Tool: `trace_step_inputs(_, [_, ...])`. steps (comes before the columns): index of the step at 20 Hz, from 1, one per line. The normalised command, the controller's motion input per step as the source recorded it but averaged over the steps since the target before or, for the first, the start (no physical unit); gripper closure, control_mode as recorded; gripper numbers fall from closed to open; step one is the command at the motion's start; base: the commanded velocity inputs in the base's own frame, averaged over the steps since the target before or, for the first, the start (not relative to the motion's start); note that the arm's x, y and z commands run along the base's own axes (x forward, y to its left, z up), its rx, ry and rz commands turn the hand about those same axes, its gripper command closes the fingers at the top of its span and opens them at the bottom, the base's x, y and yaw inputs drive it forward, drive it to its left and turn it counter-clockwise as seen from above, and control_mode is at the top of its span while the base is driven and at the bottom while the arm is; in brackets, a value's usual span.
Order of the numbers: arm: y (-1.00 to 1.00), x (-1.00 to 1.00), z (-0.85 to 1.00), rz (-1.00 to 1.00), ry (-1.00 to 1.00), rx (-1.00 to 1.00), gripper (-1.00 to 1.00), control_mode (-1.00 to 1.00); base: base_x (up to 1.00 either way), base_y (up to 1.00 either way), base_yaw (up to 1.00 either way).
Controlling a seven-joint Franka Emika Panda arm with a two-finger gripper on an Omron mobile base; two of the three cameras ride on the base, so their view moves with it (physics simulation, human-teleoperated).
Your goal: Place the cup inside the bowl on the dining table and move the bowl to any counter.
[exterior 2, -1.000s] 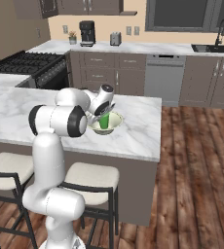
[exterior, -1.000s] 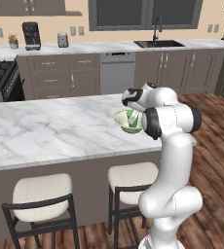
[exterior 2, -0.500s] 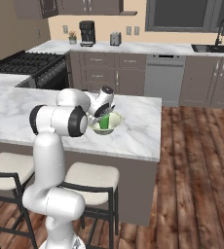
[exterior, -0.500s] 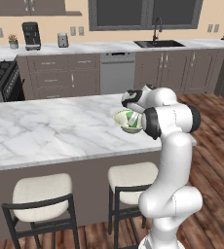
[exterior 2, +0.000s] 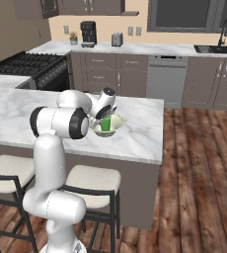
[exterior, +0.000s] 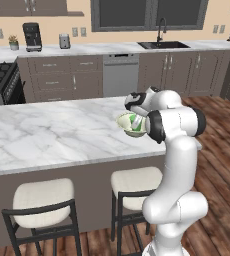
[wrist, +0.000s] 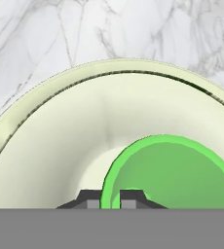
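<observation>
The tool (wrist: pixel 111 203) is pinched on the rim of the cup (wrist: pixel 175 172), one fingertip (wrist: pixel 90 200) outside the green wall and one inside. The cup stands inside the bowl (wrist: pixel 50 146), off-centre toward one side. In the base views the bowl (exterior 2: pixel 114 125) sits at the near right end of the marble surface (exterior: pixel 47 135); whether it rests on the surface or hangs slightly above it cannot be determined.

One cup (wrist: pixel 177 170) inside one bowl (wrist: pixel 60 141) on the dining table (exterior: pixel 47 135), two cushioned stools (exterior: pixel 42 200) tucked under that table's near edge, and beyond the table one coffee maker (exterior: pixel 32 36), one toaster (exterior: pixel 64 40), one faucet (exterior: pixel 161 31).
</observation>
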Motion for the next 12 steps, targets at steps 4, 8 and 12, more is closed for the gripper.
trace_step_inputs(4, [0.00, 0.00, 0.00, 0.00, 0.00, 0.00, -1.00, -1.00, 0.00, 0.00, 0.00])
trace_step_inputs(8, [0.00, 0.00, 0.00, 0.00, 0.00, 0.00, -1.00, -1.00, 0.00, 0.00, 0.00])
trace_step_inputs(12, [0.00, 0.03, 0.00, 0.00, 0.00, 0.00, -1.00, -1.00, 0.00, 0.00, 0.00])
